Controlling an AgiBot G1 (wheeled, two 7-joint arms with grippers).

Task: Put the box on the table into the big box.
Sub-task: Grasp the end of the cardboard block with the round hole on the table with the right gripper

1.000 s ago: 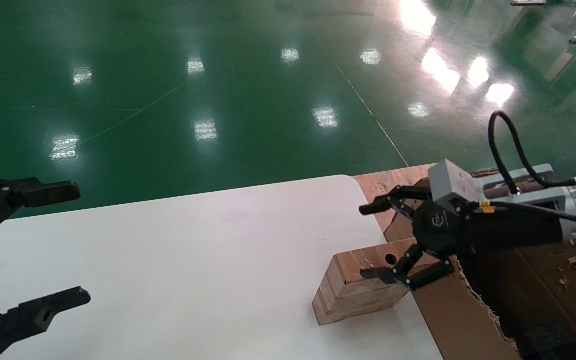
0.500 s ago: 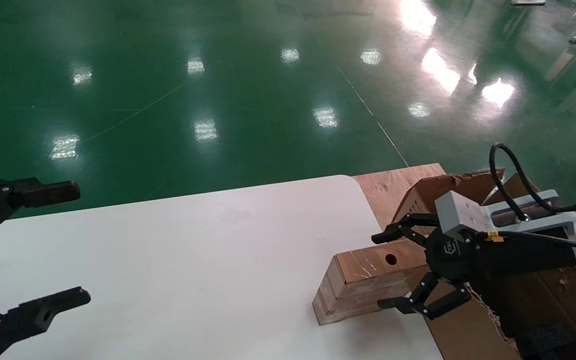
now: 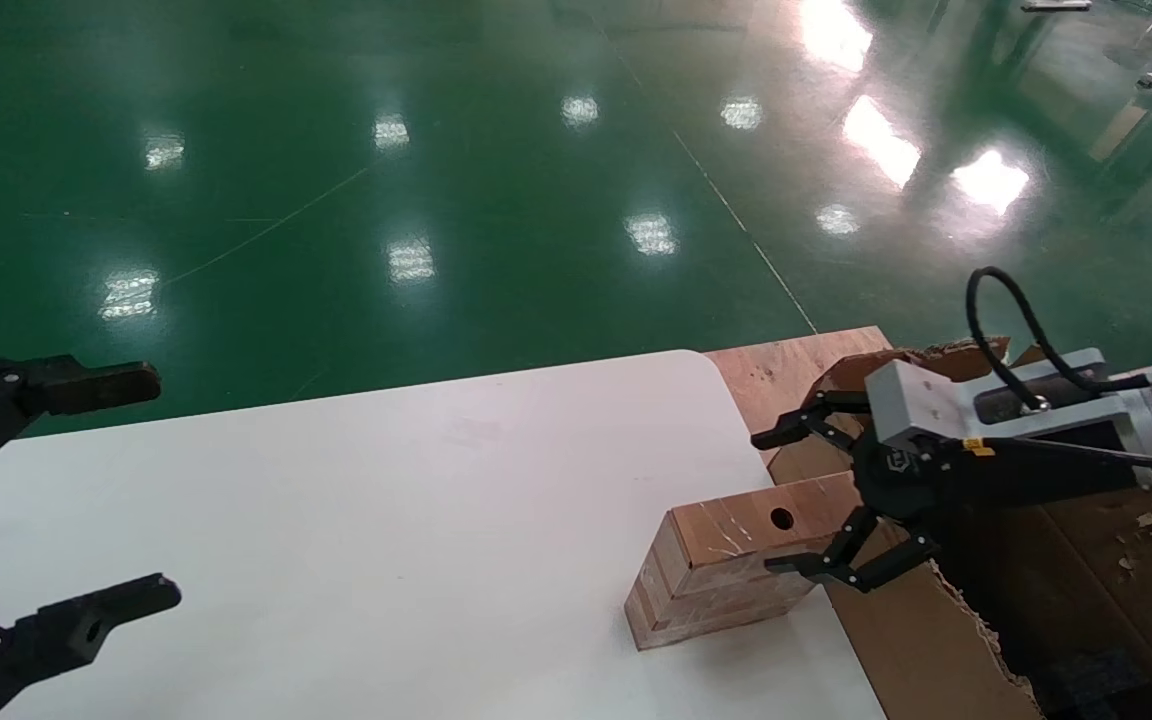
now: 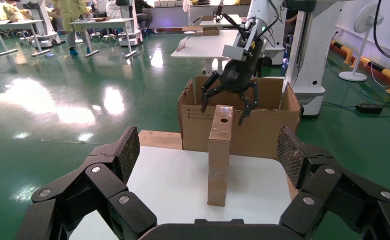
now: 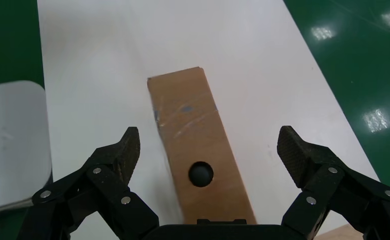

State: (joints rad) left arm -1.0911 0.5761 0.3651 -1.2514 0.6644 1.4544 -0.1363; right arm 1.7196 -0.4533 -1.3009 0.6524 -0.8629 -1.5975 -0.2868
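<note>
- The left gripper (image 3: 66, 490) is hanging over the near left part of the table (image 3: 356, 520), well apart from everything else; its fingers (image 4: 117, 155) are standing wide apart with nothing between them.
- The table is showing as a smooth white top with a rounded far corner, reaching across the near half of the head view.
- The box (image 3: 726, 560) is sitting on the table by its right edge, resting on a narrow side so that the face with the round hole (image 3: 781, 519) is turned upward; whitish scuff marks are showing on that face.
- In the left wrist view the box (image 4: 219, 152) is resting on a narrow side on the white top, with the carton right behind it.
- The right gripper (image 3: 808, 500) is hovering at the box's right end, just above it, its jaws spread wide: one finger is reaching out beyond the far side and the other is lying at the near side of the box's end.
- In the right wrist view the fingers (image 5: 117, 155) are flanking the box (image 5: 198, 150) on both sides, clear of its faces.
- The big box (image 3: 936, 640) is sitting just beside the table's right edge, its torn flap edge lying close to the small box.
- A plywood board (image 3: 786, 365) is showing beyond the table's far corner.
- A glossy green floor (image 3: 436, 180) is stretching away behind it all.
</note>
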